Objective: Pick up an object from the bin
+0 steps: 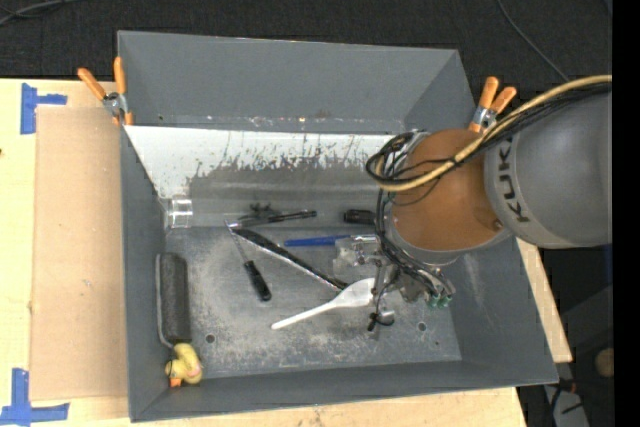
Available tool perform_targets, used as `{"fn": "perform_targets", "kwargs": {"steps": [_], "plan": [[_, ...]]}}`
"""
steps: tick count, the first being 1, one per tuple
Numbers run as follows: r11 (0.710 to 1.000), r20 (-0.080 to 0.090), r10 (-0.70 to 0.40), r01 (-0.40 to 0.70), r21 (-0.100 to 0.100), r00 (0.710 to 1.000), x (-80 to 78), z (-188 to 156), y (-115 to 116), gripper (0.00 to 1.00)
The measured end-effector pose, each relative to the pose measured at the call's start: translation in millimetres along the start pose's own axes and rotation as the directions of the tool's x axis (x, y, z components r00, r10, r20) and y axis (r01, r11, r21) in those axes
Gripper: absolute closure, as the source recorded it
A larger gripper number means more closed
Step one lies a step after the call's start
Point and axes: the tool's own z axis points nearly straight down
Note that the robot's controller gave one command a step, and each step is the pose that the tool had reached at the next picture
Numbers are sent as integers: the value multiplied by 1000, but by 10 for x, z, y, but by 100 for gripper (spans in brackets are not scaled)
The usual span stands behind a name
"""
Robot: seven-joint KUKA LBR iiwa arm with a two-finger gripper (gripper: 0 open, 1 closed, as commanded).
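My gripper is low over the bin floor, right of centre, under the arm's orange cover. The broad end of a white plastic spoon lies right beside it, and the handle runs off to the lower left. Whether the two touch is unclear. A clear plastic piece sits just above the spoon's broad end. From there a long thin black rod slants up to the left. A blue pen lies flat behind the rod.
A screwdriver with a black handle lies left of the spoon. Along the left wall is a dark roller with a yellow rubber duck at its near end. A clear cup and two black pieces lie near the back wall.
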Motion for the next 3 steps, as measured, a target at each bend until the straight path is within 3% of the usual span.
{"fn": "perform_targets", "kwargs": {"steps": [1,2,3], "plan": [[997,11,-83,83,4,997,-158,338,-108,0],[998,3,-61,61,0,998,-98,315,-145,100],[998,3,-61,61,0,998,-98,315,-145,100]]}}
